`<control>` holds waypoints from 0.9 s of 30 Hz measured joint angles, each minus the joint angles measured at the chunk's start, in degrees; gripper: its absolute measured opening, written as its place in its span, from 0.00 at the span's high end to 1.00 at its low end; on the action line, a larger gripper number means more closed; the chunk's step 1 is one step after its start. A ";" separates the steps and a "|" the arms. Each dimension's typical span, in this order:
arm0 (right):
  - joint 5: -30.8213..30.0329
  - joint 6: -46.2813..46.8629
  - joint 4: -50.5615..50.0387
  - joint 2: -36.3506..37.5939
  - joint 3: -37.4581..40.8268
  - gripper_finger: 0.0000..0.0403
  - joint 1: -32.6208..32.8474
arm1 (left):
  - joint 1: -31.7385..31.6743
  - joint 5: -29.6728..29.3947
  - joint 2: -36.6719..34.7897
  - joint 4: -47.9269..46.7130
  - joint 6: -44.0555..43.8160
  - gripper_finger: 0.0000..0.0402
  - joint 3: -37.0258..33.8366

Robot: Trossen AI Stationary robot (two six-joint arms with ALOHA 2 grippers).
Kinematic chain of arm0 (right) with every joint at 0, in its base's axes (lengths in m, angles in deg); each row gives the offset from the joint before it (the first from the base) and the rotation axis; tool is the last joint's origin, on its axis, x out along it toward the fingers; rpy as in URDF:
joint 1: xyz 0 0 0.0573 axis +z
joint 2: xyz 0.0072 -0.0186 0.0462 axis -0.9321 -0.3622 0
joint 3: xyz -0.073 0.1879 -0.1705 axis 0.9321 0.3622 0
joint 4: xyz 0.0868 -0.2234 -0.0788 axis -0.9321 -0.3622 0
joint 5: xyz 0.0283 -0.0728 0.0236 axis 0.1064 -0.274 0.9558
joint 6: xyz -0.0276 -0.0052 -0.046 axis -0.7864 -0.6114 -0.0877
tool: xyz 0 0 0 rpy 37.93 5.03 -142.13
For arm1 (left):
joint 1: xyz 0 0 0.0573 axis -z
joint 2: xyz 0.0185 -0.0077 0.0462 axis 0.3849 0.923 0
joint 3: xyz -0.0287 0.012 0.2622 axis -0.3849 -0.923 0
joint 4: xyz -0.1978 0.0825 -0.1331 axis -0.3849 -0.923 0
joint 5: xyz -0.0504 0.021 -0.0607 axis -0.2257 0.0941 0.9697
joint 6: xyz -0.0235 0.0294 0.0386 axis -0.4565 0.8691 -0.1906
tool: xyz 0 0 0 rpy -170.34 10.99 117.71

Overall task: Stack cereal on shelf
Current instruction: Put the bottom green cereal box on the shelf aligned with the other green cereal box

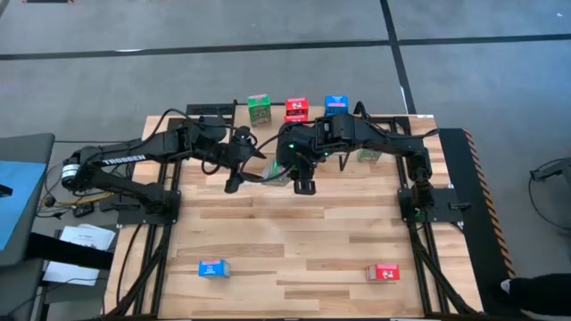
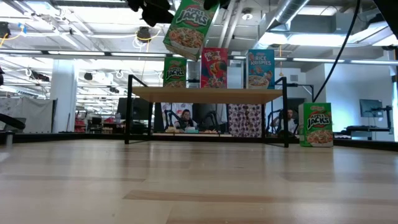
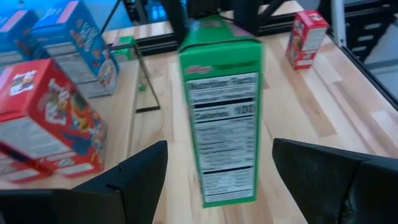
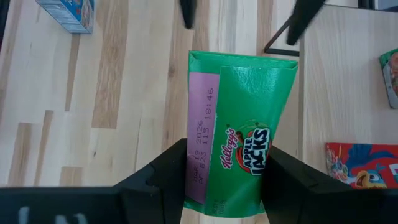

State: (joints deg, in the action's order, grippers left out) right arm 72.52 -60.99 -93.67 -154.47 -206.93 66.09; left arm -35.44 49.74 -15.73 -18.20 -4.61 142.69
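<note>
The right gripper (image 4: 225, 180) holds a green cereal box (image 4: 239, 134) up in the air, its two dark fingers pressed on the box's sides. In the low view this green cereal box (image 2: 186, 28) hangs tilted, higher than the shelf (image 2: 208, 94) and a bit toward its left end. The left gripper (image 3: 214, 171) is just beside it with its fingers spread wide, one on each side of the same box, not touching it. The shelf stands near the far edge of the table (image 1: 294, 241). On top of the shelf five boxes stand upright: a green one (image 2: 175, 72), two red ones (image 2: 214, 68) and two blue ones (image 2: 260, 69). Another green box (image 2: 316, 125) stands on the table just past the right end of the shelf. Near the front edge of the table a blue box (image 1: 214, 267) lies toward the left corner and a red box (image 1: 383, 273) lies toward the right corner, well apart from each other.
</note>
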 joint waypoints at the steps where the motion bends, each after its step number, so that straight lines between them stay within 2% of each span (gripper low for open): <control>1: 0.00 0.04 0.17 0.00 0.00 0.52 0.00 | 0.00 -0.21 0.00 0.00 -0.60 0.30 0.02; 10: 0.01 0.24 2.83 0.00 0.00 0.52 0.00 | -0.01 -0.71 0.00 -0.01 -4.70 0.30 0.02; 27: -0.01 0.83 7.00 0.00 0.00 0.52 0.48 | -0.02 -0.54 0.00 -0.02 -5.95 0.30 0.02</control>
State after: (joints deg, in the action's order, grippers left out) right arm 72.52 -60.16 -86.67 -154.47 -206.93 66.57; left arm -35.46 49.20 -15.73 -18.21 -10.56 142.71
